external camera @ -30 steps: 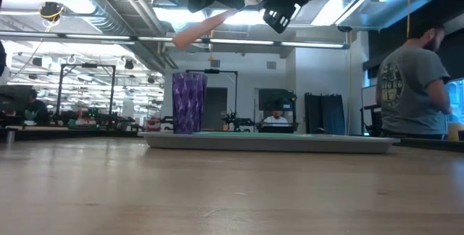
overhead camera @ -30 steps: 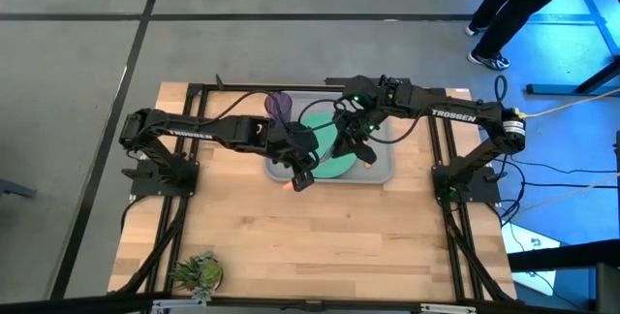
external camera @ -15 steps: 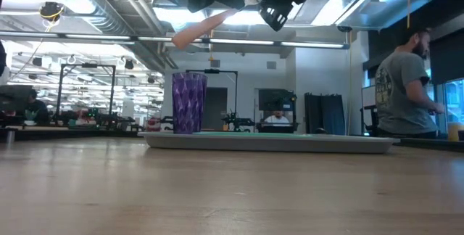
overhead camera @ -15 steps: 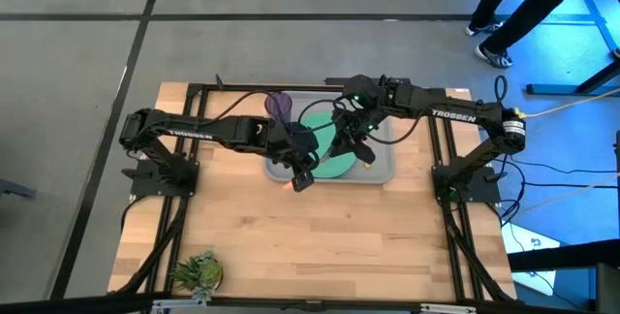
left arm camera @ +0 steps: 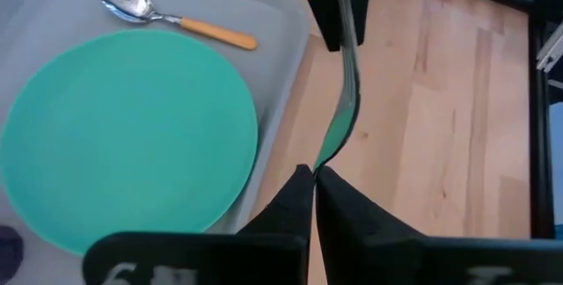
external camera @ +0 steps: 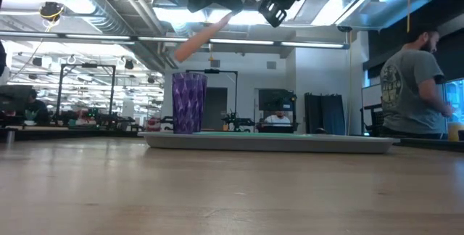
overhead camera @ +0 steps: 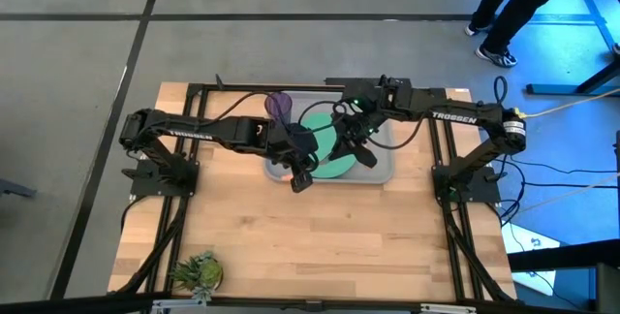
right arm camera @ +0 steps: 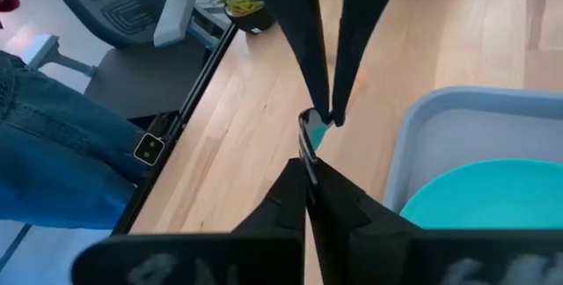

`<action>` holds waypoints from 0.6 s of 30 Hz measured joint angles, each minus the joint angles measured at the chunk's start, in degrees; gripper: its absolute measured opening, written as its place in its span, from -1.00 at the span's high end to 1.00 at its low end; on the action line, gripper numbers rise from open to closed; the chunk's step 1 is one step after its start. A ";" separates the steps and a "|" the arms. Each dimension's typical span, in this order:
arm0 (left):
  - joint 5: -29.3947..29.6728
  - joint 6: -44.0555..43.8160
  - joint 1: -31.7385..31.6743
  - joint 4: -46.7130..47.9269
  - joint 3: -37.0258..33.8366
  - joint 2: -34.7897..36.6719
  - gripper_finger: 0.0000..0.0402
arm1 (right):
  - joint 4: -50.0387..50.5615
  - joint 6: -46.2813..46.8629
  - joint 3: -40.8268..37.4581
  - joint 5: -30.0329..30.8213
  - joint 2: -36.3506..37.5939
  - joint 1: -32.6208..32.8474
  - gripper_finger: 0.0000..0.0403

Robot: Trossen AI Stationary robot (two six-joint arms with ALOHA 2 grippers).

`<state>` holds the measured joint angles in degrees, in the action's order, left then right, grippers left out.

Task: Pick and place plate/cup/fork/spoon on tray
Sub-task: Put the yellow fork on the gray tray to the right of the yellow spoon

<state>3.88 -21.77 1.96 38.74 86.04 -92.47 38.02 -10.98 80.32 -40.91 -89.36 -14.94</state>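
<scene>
Wooden surface [overhead camera: 320,236] below: both end effectors, left [left arm camera: 314,172] and right [right arm camera: 305,157], pinch the stiff, slippery fork [left arm camera: 343,100]; the handle offers better hold.

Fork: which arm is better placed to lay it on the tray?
Probably right: its tool, shut on the fork, hangs over the tray; the left tool grips it at the tray's edge.

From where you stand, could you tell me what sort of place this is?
Probably a robotics lab or workshop: exposed ceiling ducts, other metal rigs along the back, and a person standing at a workstation.
</scene>
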 joint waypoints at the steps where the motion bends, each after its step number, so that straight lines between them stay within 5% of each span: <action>1: -0.04 -0.40 0.00 0.00 -0.02 0.00 0.97 | 0.00 0.00 0.02 0.14 0.00 0.18 0.97; 18: 1.16 -2.14 -0.11 -0.45 0.00 -0.02 0.73 | 1.63 -0.57 0.02 0.72 0.00 0.28 0.98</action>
<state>5.04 -23.90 1.85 38.29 86.04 -92.49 39.65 -11.56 80.34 -40.19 -89.36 -14.66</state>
